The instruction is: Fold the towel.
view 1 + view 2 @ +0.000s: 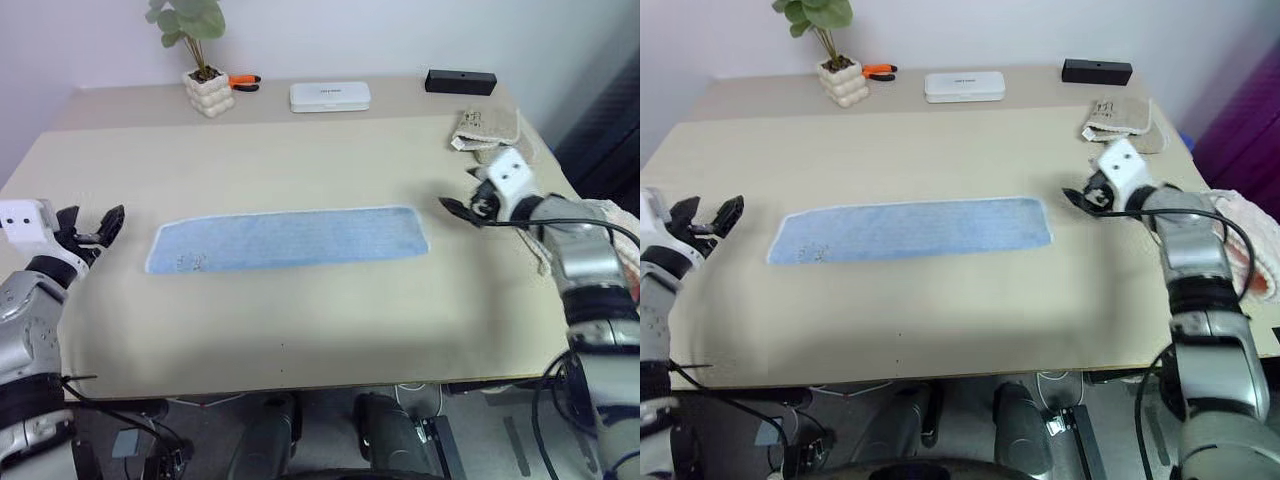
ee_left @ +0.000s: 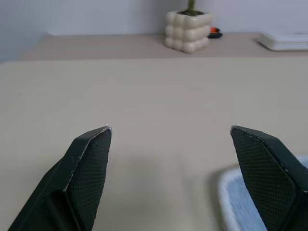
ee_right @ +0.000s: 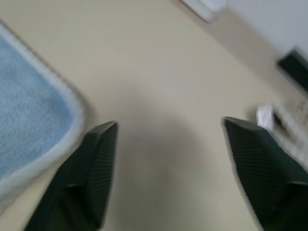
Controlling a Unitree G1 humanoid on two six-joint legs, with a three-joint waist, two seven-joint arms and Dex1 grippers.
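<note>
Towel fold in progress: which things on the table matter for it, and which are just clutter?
Job:
towel
left gripper, open
right gripper, open

Lying about:
potted plant
orange-handled pliers
white case
black box
beige cloth

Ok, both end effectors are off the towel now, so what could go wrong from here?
1. The towel lies as a long flat strip. Both end effectors, left and right, stand open just off its ends, so a regrasp may pinch only the thin edging and slip.
2. The beige cloth lies close behind the right end effector and could get snagged.
3. Uneven lifting may skew the next fold.
</note>
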